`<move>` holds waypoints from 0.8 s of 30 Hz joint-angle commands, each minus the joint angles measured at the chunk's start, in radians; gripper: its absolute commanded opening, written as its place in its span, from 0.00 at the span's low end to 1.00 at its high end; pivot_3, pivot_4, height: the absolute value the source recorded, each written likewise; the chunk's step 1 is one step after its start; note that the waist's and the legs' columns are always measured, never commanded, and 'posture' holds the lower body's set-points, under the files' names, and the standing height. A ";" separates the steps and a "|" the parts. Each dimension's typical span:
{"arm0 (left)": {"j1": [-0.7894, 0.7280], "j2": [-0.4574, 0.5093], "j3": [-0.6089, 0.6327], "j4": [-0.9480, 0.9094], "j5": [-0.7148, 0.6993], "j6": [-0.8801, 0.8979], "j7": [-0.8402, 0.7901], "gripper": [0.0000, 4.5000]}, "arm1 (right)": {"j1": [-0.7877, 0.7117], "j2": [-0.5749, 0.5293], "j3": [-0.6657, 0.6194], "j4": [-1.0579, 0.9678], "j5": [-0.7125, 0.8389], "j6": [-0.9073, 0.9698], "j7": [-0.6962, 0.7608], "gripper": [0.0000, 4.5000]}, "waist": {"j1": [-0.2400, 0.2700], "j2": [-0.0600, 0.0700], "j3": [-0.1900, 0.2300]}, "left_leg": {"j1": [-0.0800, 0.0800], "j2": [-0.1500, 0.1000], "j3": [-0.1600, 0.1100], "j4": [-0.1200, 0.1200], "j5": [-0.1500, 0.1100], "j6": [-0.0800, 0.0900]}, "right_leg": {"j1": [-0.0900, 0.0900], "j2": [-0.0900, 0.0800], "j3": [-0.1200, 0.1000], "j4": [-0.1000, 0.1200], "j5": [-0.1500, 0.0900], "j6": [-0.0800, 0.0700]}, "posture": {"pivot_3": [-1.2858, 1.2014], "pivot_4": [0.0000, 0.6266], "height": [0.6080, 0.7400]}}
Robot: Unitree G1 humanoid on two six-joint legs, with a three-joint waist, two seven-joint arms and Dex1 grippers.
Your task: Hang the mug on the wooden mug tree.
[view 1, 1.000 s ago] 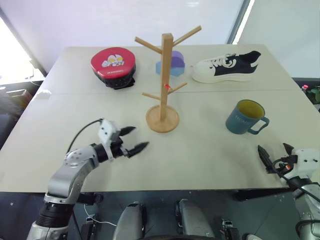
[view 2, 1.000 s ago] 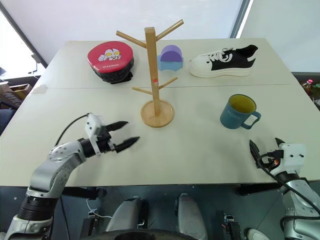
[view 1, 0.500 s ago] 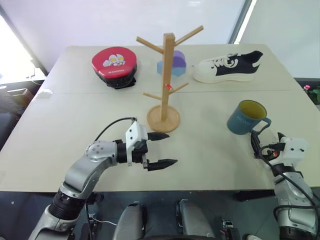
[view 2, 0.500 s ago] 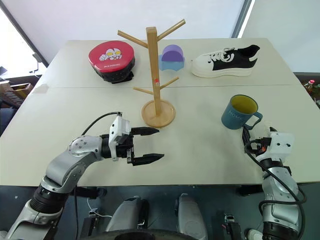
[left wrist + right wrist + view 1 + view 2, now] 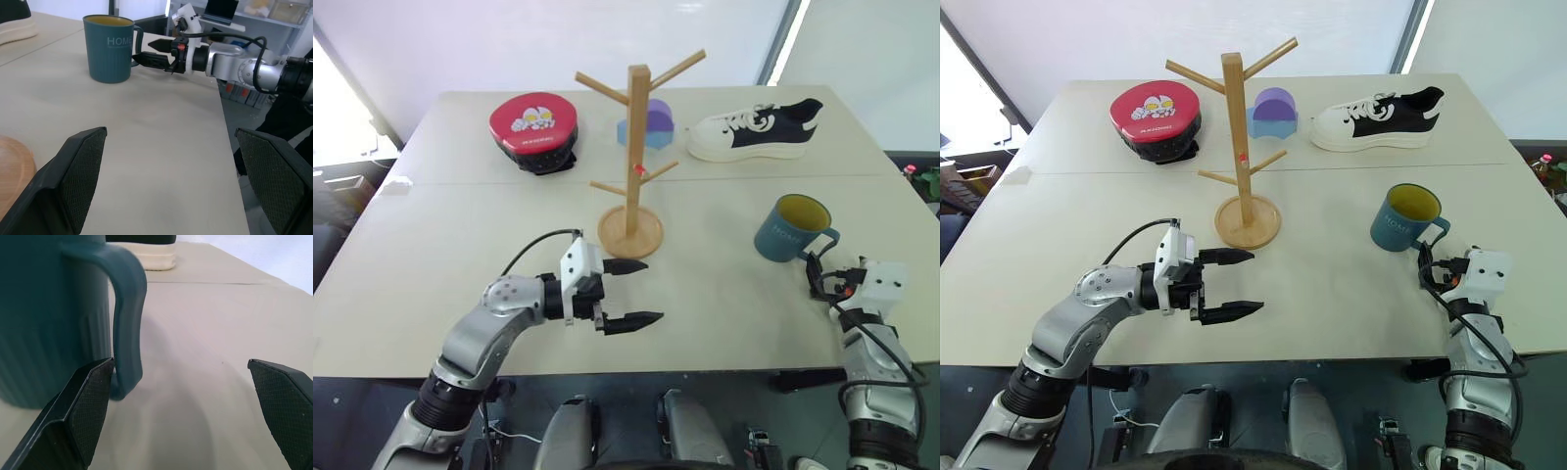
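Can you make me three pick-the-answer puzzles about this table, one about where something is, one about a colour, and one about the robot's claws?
1. Where does the mug stand?
A. on a peg of the wooden mug tree
B. on the table, by the right gripper
C. inside the shoe

2. What colour is the mug's inside?
A. yellow
B. red
C. white

3. How is the right gripper?
A. shut on the mug
B. shut on nothing
C. open, beside the mug's handle

Answers:
1 B: the mug sits upright on the table, away from the wooden mug tree.
2 A: the rim shows yellow within.
3 C: its fingers stand apart, gripping nothing.
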 commanded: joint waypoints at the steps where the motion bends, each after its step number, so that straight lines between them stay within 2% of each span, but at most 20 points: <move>1: -0.011 -0.006 0.001 -0.022 0.000 -0.018 0.004 1.00 | -0.036 -0.024 -0.005 0.017 -0.008 -0.025 -0.004 0.99 | 0.000 0.000 0.000 | 0.000 0.000 0.000 0.000 0.000 0.000 | 0.000 0.000 0.000 0.000 0.000 0.000 | 0.52 0.24 0.96; 3: -0.011 -0.007 0.000 -0.024 0.003 -0.019 0.006 1.00 | -0.056 -0.028 0.002 0.039 -0.014 -0.020 -0.002 0.99 | 0.000 0.000 0.000 | 0.000 0.000 0.000 0.000 0.000 0.000 | 0.000 0.000 0.000 0.000 0.000 0.000 | 0.52 0.24 0.96; 6: -0.010 -0.009 0.002 -0.027 0.008 -0.021 0.010 1.00 | -0.069 -0.024 0.010 0.054 -0.010 -0.016 0.008 0.80 | 0.000 0.000 0.000 | 0.000 0.000 0.000 0.000 0.000 0.000 | 0.000 0.000 0.000 0.000 0.000 0.000 | 0.52 0.24 0.96; 8: -0.006 -0.009 0.004 -0.031 0.010 -0.021 0.011 1.00 | -0.071 -0.019 0.017 0.053 0.000 -0.013 0.020 0.59 | 0.000 0.000 0.000 | 0.000 0.000 0.000 0.000 0.000 0.000 | 0.000 0.000 0.000 0.000 0.000 0.000 | 0.52 0.24 0.96; 11: -0.001 -0.008 0.005 -0.036 0.010 -0.019 0.014 1.00 | -0.071 -0.013 0.025 0.046 0.014 -0.009 0.038 0.20 | 0.001 0.000 0.000 | 0.000 0.000 0.000 0.000 0.000 0.000 | 0.000 0.000 0.000 0.000 0.000 0.000 | 0.52 0.24 0.96; 13: 0.001 -0.007 0.005 -0.038 0.009 -0.019 0.017 1.00 | -0.069 -0.010 0.028 0.041 0.020 -0.008 0.043 0.01 | 0.001 0.000 0.000 | 0.000 0.000 0.000 0.000 0.000 0.000 | 0.000 0.000 0.000 0.000 0.000 0.000 | 0.52 0.24 0.96; 17: 0.004 -0.004 0.008 -0.035 0.015 -0.024 0.023 1.00 | -0.052 -0.008 0.050 -0.008 0.022 0.003 0.062 0.01 | 0.000 0.000 0.000 | 0.000 0.000 0.000 0.000 0.000 0.000 | 0.000 0.000 0.000 0.000 0.000 0.000 | 0.52 0.24 0.96; 19: 0.015 0.003 0.028 -0.030 0.016 -0.035 0.028 1.00 | -0.022 -0.039 0.110 -0.083 -0.035 -0.009 0.100 0.01 | 0.000 0.000 0.000 | 0.000 0.000 0.000 0.000 0.000 0.000 | 0.000 0.000 0.001 0.000 0.000 0.000 | 0.52 0.24 0.96; 24: 0.039 0.027 0.119 0.029 0.001 -0.049 0.049 1.00 | 0.038 -0.229 0.348 -0.319 -0.282 -0.114 0.280 0.01 | -0.006 0.002 0.000 | 0.000 0.000 0.000 0.000 0.000 0.000 | -0.001 0.000 0.000 0.001 0.000 0.000 | 0.52 0.24 0.96</move>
